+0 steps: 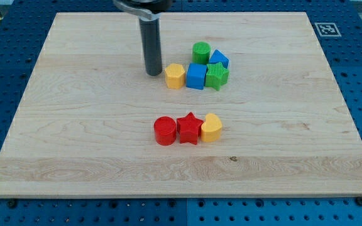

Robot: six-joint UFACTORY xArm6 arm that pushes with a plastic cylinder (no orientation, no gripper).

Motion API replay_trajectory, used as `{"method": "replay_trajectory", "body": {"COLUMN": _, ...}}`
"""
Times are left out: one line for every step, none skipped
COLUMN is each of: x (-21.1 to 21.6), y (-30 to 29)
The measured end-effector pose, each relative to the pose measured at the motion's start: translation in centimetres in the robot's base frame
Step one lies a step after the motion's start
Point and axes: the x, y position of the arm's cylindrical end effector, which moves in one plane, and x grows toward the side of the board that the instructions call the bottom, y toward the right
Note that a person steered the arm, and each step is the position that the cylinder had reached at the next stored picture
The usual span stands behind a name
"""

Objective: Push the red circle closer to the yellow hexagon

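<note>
The red circle (164, 130) lies a little below the board's middle, at the left end of a row with a red star (189, 128) and a yellow heart-shaped block (211, 128). The yellow hexagon (175, 76) sits above them at the left of a cluster. My tip (153, 73) rests on the board just left of the yellow hexagon, close to it, well above the red circle.
The cluster beside the hexagon holds a blue cube (196, 76), a green star (217, 75), a green cylinder (200, 52) and a blue block (219, 59). The wooden board (74, 125) lies on a blue perforated table.
</note>
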Motion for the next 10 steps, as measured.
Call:
{"method": "replay_trajectory", "body": {"x": 0.3, "y": -4.1}}
{"method": "replay_trajectory", "body": {"x": 3.5, "y": -6.5}}
{"method": "replay_trajectory", "body": {"x": 7.8, "y": -7.4}}
{"method": "replay_trajectory", "body": {"x": 12.7, "y": -7.0}}
{"method": "replay_trajectory", "body": {"x": 17.6, "y": -5.2}}
{"method": "replay_trajectory", "body": {"x": 19.8, "y": -2.0}}
{"method": "replay_trajectory", "body": {"x": 18.9, "y": 2.3}}
{"method": "replay_trajectory", "body": {"x": 16.6, "y": 5.3}}
{"method": "replay_trajectory", "body": {"x": 15.3, "y": 5.2}}
{"method": "replay_trajectory", "body": {"x": 12.8, "y": 3.9}}
